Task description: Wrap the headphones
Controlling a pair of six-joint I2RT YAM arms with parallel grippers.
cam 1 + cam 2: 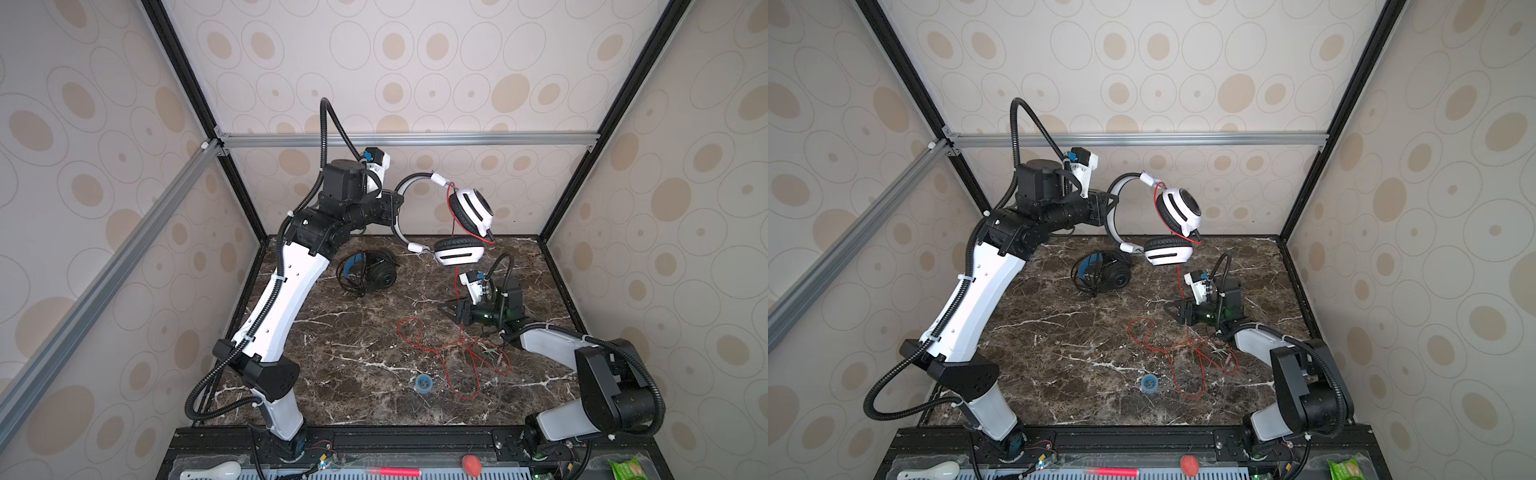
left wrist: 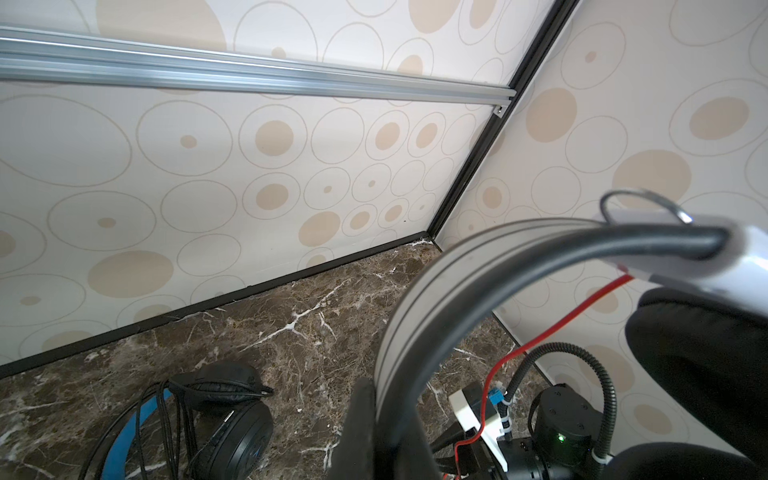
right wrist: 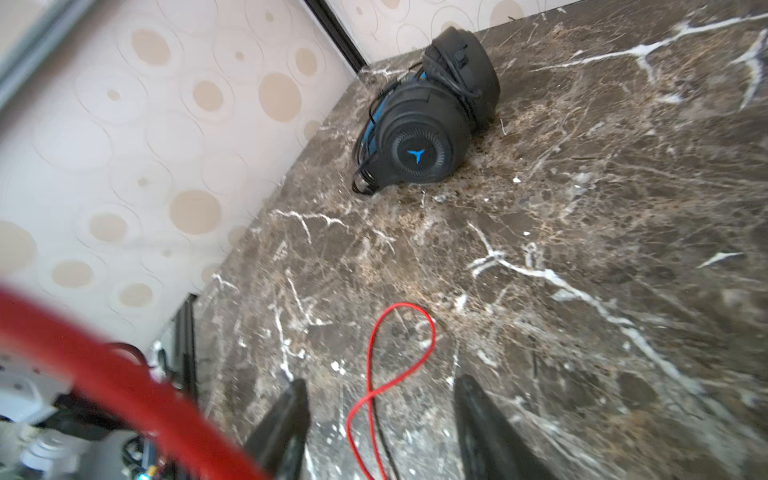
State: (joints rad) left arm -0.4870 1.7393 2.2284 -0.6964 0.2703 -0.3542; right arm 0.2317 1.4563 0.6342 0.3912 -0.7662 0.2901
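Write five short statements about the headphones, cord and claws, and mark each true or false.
1. The left claw holds the white headphones up by the headband. True.
2. The black headphones hang in the air. False: they lie on the marble table.
3. The red cord is wound round the white headphones. False: it hangs down and lies in loose loops on the table.
4. The right claw has its jaws apart. True.
5. The right claw grips the black headphones. False: they lie well apart from it.
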